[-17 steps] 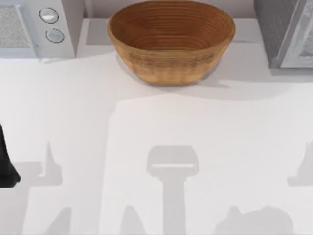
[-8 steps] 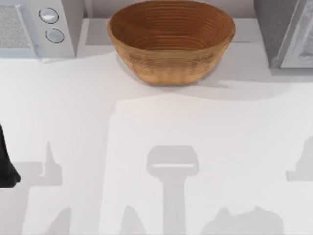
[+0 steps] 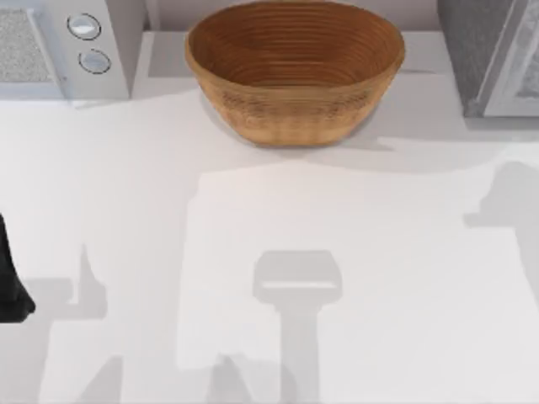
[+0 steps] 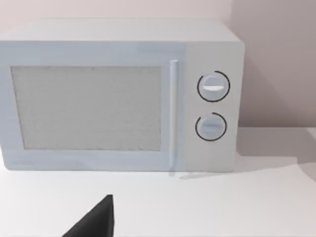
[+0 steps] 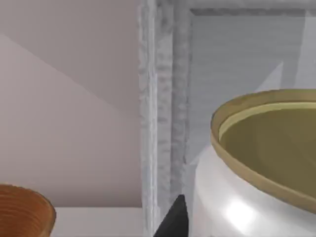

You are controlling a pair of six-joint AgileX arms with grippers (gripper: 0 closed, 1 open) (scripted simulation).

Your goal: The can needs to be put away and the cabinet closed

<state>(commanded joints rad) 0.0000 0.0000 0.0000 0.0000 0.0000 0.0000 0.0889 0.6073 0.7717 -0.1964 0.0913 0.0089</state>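
The can (image 5: 256, 168) looms close in the right wrist view, with a dull gold lid and a glossy white body. My right gripper (image 5: 247, 232) is shut on it, and one dark fingertip (image 5: 174, 221) shows against its side. Just behind the can stands the grey cabinet (image 5: 158, 98), whose frame is upright and whose ribbed panel lies beyond. In the top view the cabinet (image 3: 488, 59) sits at the back right corner. My left arm (image 3: 8, 282) is parked at the table's left edge.
A large wicker basket (image 3: 295, 67) stands at the back middle of the table, and its rim (image 5: 24, 210) also shows beside the cabinet. A white microwave (image 3: 67, 42) with two dials occupies the back left, facing the left wrist camera (image 4: 118, 98).
The right arm's shadow has shifted from the table's front right up to the right edge near the cabinet. The left arm has not moved.
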